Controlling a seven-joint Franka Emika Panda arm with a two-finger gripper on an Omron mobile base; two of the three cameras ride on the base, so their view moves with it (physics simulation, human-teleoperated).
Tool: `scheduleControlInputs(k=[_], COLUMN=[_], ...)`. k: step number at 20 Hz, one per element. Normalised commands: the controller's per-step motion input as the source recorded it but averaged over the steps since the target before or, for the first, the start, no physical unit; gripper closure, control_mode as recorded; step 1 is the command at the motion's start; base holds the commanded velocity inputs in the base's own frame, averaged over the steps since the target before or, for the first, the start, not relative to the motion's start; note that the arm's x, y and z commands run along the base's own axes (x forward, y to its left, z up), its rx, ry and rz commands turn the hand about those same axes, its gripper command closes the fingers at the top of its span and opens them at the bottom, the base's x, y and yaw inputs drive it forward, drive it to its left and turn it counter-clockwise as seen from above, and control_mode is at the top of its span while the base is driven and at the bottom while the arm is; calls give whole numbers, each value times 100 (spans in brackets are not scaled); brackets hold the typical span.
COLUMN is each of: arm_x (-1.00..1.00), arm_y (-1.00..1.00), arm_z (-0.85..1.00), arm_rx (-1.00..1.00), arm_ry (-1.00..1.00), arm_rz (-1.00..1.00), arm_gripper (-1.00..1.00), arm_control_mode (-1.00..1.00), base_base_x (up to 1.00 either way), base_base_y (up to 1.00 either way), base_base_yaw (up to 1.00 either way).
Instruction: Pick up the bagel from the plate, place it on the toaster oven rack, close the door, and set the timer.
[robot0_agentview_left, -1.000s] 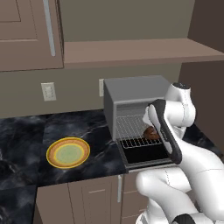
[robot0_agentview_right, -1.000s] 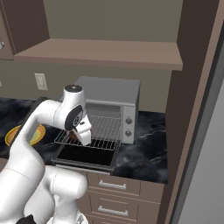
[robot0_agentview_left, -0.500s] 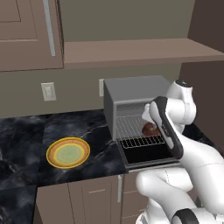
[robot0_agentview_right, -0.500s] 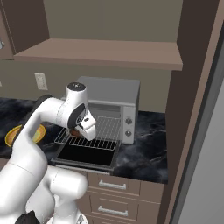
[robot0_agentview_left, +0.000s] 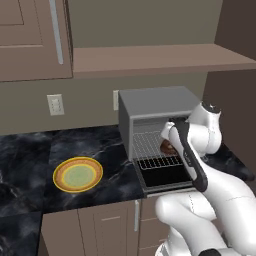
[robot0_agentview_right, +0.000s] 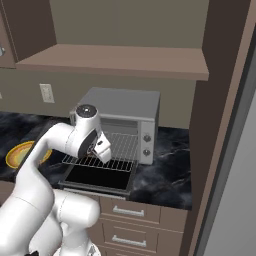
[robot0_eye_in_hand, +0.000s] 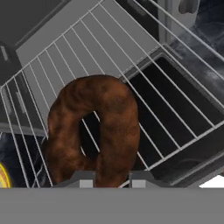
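Bagel sits at the mouth of the toaster oven in the left base view, above the front of the rack, arm partly covering it. Plate is bare on the worktop, well apart. Door hangs open flat.

Right base view: wrist blocks the end effector; it hangs over the rack's near edge, probably just short of the cavity.

Hand view: end effector clenched on the bagel's lower rim, ring held roughly flat above the wires, not yet lying on them.

To do it well: push further in, lower until the ring rests on the wires, then let go. Keep it clear of the front edge so the door shuts.
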Motion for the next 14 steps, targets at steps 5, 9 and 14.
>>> scheduleControlInputs(k=[5, 9, 14], arm_x=[35, 42, 37], arm_y=[0, 0, 0], arm_z=[-18, -7, -1], arm_rx=[0, 0, 0], arm_ry=[-2, 0, 0], arm_rz=[0, 0, 0], arm_gripper=[100, 100, 100], arm_control_mode=[-100, -100, -100], base_base_x=[0, 0, 0], base_base_y=[0, 0, 0], base_base_yaw=[0, 0, 0])
